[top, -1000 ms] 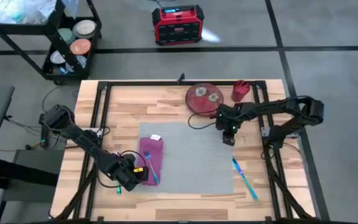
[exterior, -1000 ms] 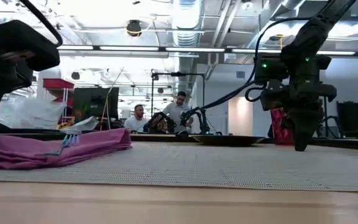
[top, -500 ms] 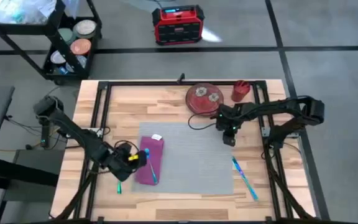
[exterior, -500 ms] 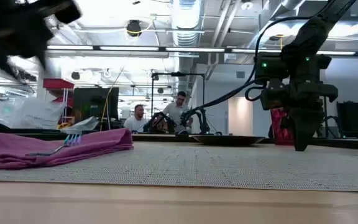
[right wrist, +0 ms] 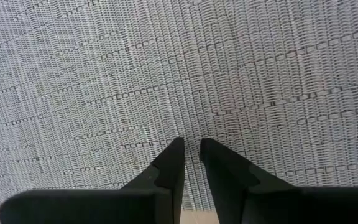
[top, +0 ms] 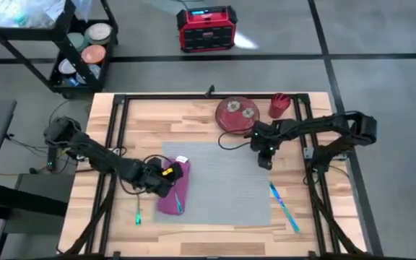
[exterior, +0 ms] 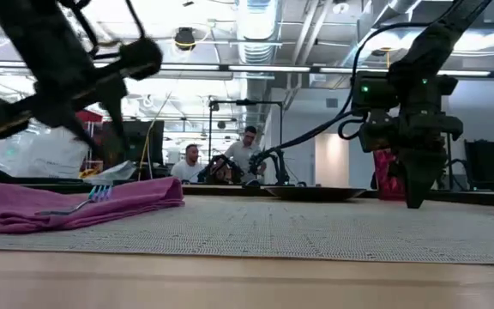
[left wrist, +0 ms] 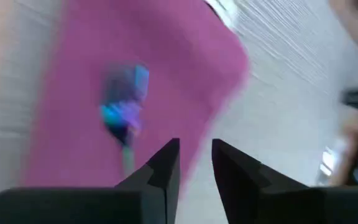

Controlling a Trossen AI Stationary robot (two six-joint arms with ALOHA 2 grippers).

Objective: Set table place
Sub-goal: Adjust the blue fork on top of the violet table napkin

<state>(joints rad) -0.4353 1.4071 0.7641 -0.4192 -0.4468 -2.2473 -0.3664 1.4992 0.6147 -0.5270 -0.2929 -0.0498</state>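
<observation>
Grey placemat [top: 222,184] lies flat at mid-table [top: 157,119], squared to the near edge. I judge it thin, light, floppy woven stuff; best taken by pinching an edge or corner, not the middle

Magenta napkin [top: 173,186] overlaps the placemat's left edge, a blue fork [top: 175,195] lying on it. Second blue utensil [top: 284,206] at the placemat's right near corner. Red plate [top: 237,113] and red cup [top: 279,105] just beyond its far edge

Right gripper [right wrist: 191,152] hangs over the placemat's right far part, tips narrowly parted, nothing between them

Left gripper [left wrist: 194,158] over the napkin, fingers slightly spread, empty
</observation>
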